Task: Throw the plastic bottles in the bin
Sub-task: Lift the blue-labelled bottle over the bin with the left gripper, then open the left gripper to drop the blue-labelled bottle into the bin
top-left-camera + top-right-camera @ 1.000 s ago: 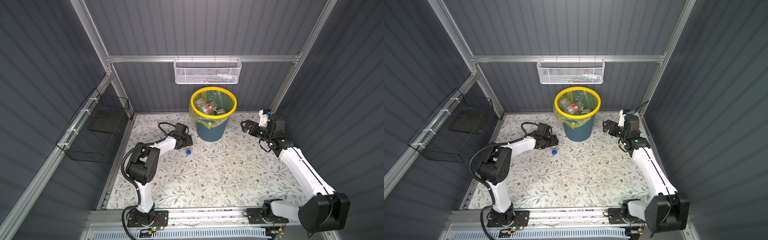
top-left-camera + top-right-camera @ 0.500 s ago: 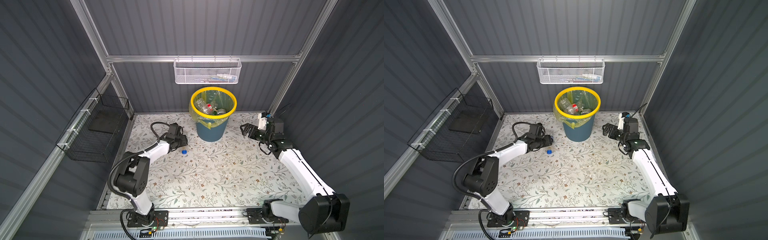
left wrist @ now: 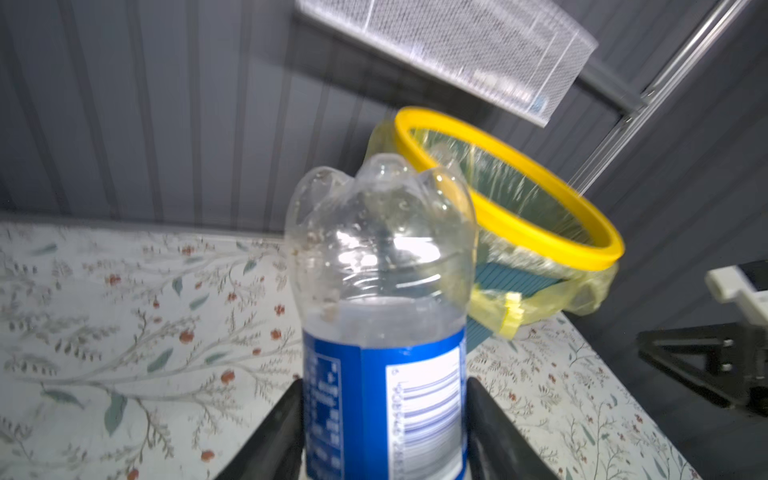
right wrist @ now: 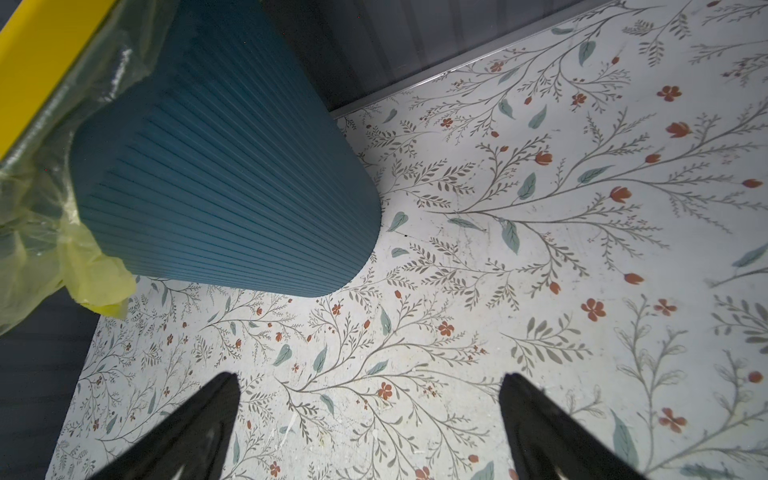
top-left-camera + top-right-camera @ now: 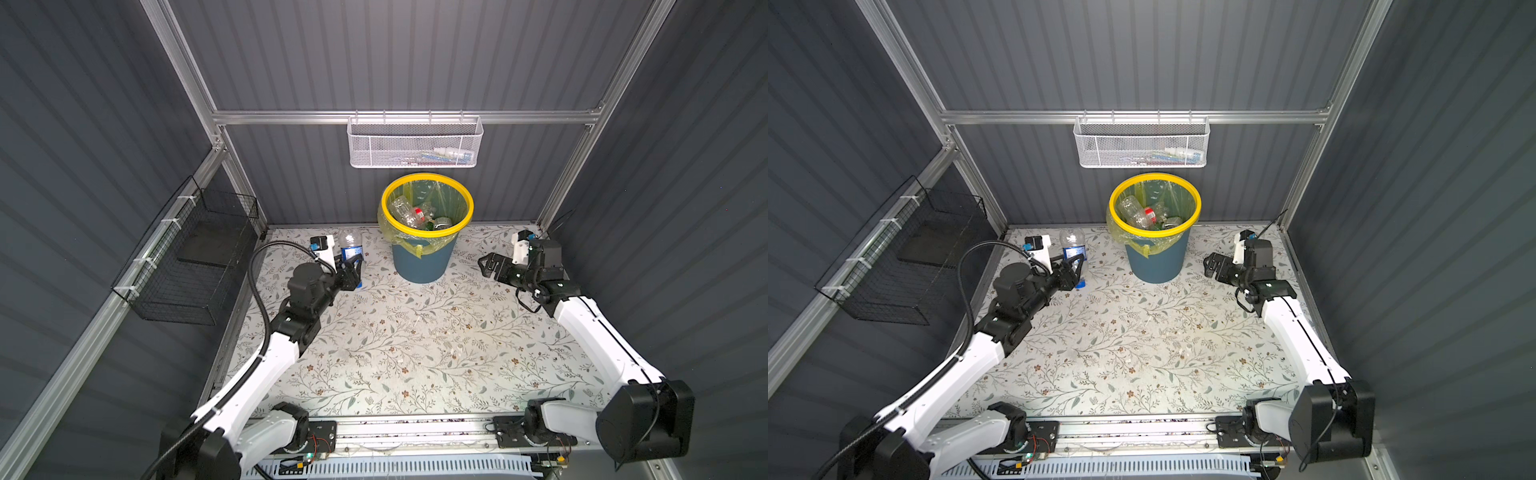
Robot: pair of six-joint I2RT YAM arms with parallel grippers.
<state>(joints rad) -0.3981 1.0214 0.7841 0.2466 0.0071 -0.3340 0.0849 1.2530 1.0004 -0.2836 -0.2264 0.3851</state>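
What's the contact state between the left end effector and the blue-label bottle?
Touching. In the left wrist view, both fingers of the left end effector sit flush against the sides of the blue-label bottle, with no gap visible.

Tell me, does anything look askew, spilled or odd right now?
Only the clear bottle in the left gripper: it is held inverted, lobed base up, blue cap down. No spill shows on the table; the bin stands upright.
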